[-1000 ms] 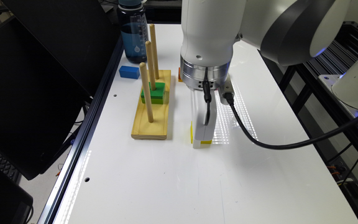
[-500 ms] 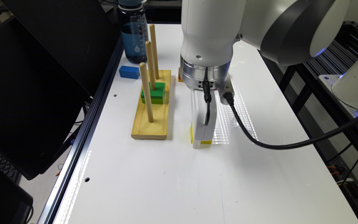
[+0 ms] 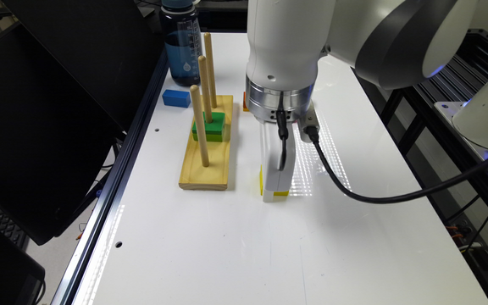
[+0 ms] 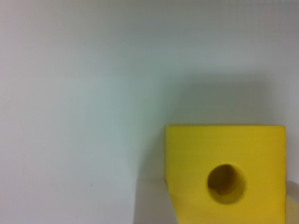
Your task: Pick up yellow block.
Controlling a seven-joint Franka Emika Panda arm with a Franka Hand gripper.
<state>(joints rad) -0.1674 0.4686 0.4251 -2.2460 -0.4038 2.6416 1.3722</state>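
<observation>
- Sitting flat on the white bench (image 3: pixel 354 237), the bright yellow square wooden block with a round hole through its top face (image 4: pixel 225 175) lies just beside the pale wooden peg base (image 3: pixel 205 169), on the exterior view's right of it, and is mostly hidden there by the white pincer (image 3: pixel 274 192) that reaches down over it.
- In the wrist view a pale finger edge (image 4: pixel 154 203) touches or nearly touches one side of the yellow block, and a sliver of something pale shows at the opposite side; whether the pincer has clamped the block or merely straddles it I cannot tell.
- My judgement: the step in hand is the closing of the grip, before any lift.
- To do it well, I would close squarely on two opposite flat sides, low on the block, so it does not twist or slide on the glossy bench.
- Lifting should be straight up, since the three upright wooden pegs (image 3: pixel 205 89) and the green block (image 3: pixel 213 125) threaded on one stand near.
- The small blue block (image 3: pixel 176 98), the blue water bottle (image 3: pixel 181 46) and an orange sliver (image 3: pixel 245 101) behind the arm lie well apart and need no care.
</observation>
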